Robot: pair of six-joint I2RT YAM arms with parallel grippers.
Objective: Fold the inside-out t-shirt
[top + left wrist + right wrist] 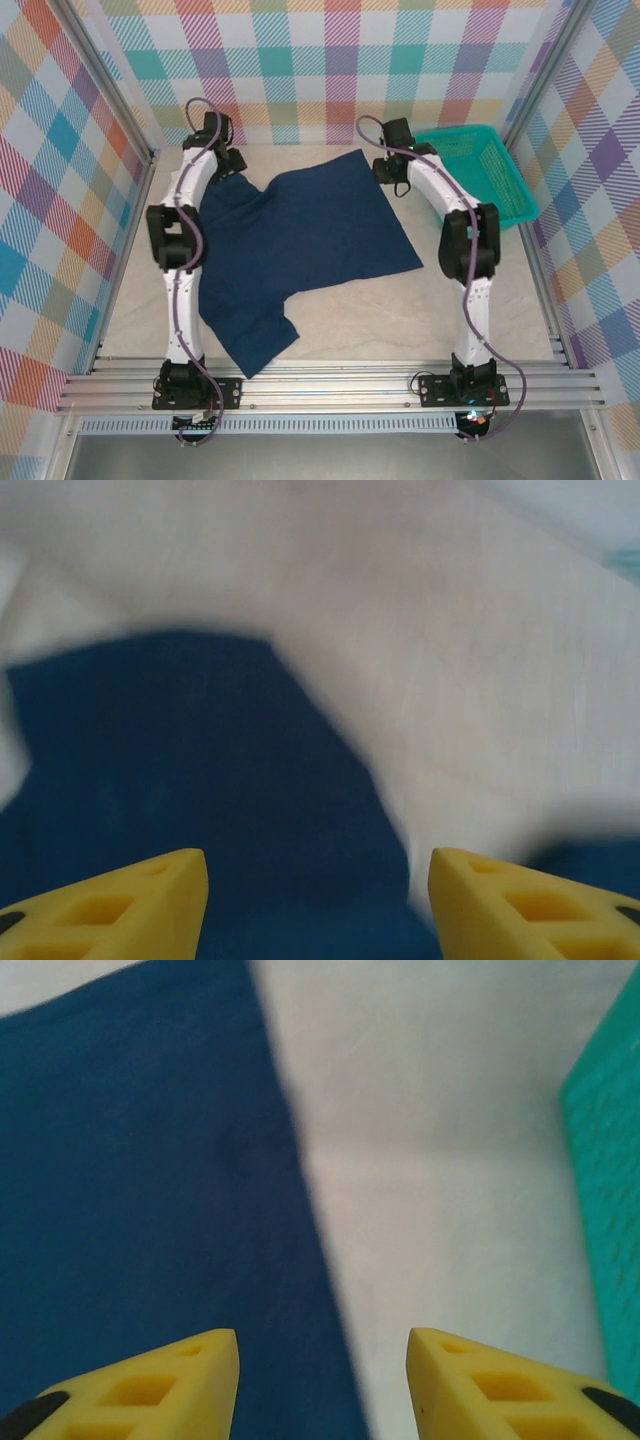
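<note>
The inside-out t-shirt point(300, 240) is dark navy and lies spread on the table, one sleeve reaching toward the near edge. My left gripper point(233, 163) hovers over its far left corner, and my right gripper point(386, 170) over its far right corner. In the left wrist view the yellow fingertips point(150, 900) stand apart above the navy cloth point(200, 760), nothing between them. From the right wrist, my right gripper point(322, 1380) is likewise open, straddling the straight edge of the shirt point(140, 1160) with bare table to its right.
A teal mesh basket point(480, 180) stands at the back right, its wall close to my right gripper point(605, 1160). The beige table point(470, 300) is bare on the right and near sides. Checked walls enclose the workspace.
</note>
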